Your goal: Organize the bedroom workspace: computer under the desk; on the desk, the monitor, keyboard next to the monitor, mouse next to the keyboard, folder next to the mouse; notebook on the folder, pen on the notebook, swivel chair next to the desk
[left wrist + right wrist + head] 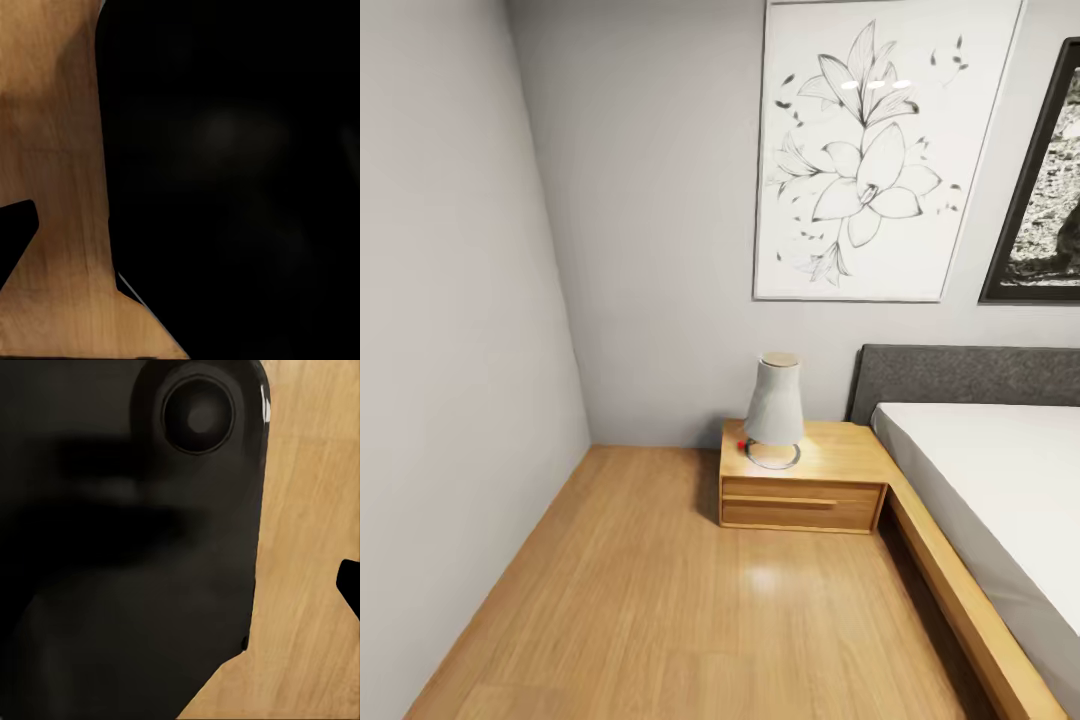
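Note:
I face a bedroom corner while on the move. In the left wrist view a black part of my own body [232,180] looms close over the wooden floor [60,150], and one dark fingertip [15,232] pokes in at the edge. The right wrist view is much the same: a black body panel [127,547], wooden floor [307,510] and one dark fingertip [351,585]. How either gripper's jaws stand cannot be made out.
A wooden nightstand [805,490] stands against the back wall with a grey lamp [775,405] and a small red object [741,445] on it. A bed [1000,480] with a grey headboard [960,375] fills the right. Bare wooden floor [660,600] stretches to the left wall [450,350].

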Tool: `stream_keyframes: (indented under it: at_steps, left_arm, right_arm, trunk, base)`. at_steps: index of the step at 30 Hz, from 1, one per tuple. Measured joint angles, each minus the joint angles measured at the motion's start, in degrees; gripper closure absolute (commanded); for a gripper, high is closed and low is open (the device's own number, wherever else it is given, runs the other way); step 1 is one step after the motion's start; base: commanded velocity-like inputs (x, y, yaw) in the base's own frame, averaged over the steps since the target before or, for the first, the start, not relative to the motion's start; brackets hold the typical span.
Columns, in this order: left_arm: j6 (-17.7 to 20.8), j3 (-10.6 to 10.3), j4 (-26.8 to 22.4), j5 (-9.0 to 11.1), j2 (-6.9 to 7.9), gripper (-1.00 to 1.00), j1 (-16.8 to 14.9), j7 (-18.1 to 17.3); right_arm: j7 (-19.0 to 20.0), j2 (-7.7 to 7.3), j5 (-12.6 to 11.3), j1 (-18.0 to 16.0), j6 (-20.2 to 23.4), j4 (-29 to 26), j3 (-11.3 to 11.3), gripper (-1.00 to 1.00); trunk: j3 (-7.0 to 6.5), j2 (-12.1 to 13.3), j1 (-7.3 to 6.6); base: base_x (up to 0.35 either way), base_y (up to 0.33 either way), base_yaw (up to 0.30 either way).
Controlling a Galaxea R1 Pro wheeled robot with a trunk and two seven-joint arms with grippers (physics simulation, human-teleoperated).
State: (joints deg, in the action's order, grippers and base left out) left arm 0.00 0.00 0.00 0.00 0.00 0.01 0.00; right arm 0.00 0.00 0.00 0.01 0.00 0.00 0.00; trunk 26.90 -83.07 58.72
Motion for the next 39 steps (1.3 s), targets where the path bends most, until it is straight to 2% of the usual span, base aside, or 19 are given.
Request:
stream_keyframes:
  at_steps: [5,12,31,39]
  left_arm:
    - [-0.2,0.0,-1.1,-0.1,-1.28,-1.00,-0.1,0.2]
    - [-0.1,-0.1,-1.2,-0.1,-3.42,-1.00,-0.1,0.2]
    - [0.2,-0.2,-1.2,-0.1,-3.65,-1.00,-0.1,0.2]
    - [0.2,-0.2,-1.2,-0.1,-3.68,-1.00,-0.1,0.3]
  right_arm:
    - [0.4,1.24,1.2,-1.2,1.1,-1.0,0.2,-1.00]
    - [0.3,1.40,0.9,-1.4,-0.1,-1.2,0.1,-1.00]
    - [0.3,1.40,0.6,-1.4,-5.9,-1.3,-0.2,-1.00]
    - [0.3,1.49,0.4,-1.4,-5.9,-1.2,-0.3,-1.00]
  trunk:
    - [-0.74,1.6,-0.86]
    - [-2.00,4.4,-2.40]
    - [-5.41,12.0,-6.58]
    - [-6.85,15.2,-8.33]
  base:
    - [0.000,0.000,0.000]
    - [0.000,0.000,0.000]
    - [0.000,0.000,0.000]
    - [0.000,0.000,0.000]
